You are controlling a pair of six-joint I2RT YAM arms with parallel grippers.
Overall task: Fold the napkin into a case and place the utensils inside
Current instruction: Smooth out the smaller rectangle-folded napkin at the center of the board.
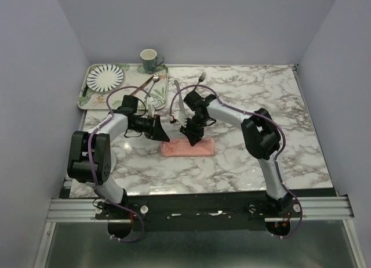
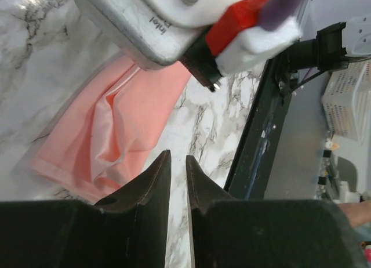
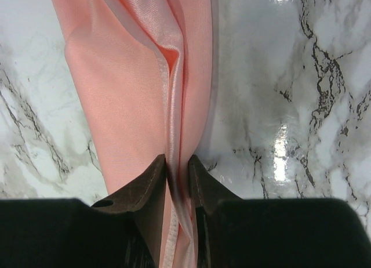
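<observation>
The salmon-pink napkin (image 1: 188, 147) lies folded into a narrow strip on the marble, with loose creases along it (image 2: 133, 117). My right gripper (image 1: 192, 138) stands over its middle, closing on a raised fold of the napkin (image 3: 127, 76); the cloth runs between the fingertips of that gripper (image 3: 178, 158). My left gripper (image 1: 164, 131) hovers at the strip's left end. In its wrist view the left gripper (image 2: 177, 155) shows a narrow gap with only marble behind it. The fork (image 1: 201, 78) and the knife (image 1: 179, 100) lie on the table beyond the arms.
A tray (image 1: 93, 101) at the back left holds a striped plate (image 1: 105, 76), a spoon (image 1: 152, 82) and a brown-handled utensil (image 1: 137, 90). A cup (image 1: 149, 60) stands on its back edge. The right arm's wrist camera housing (image 2: 191, 18) hangs close above the left gripper.
</observation>
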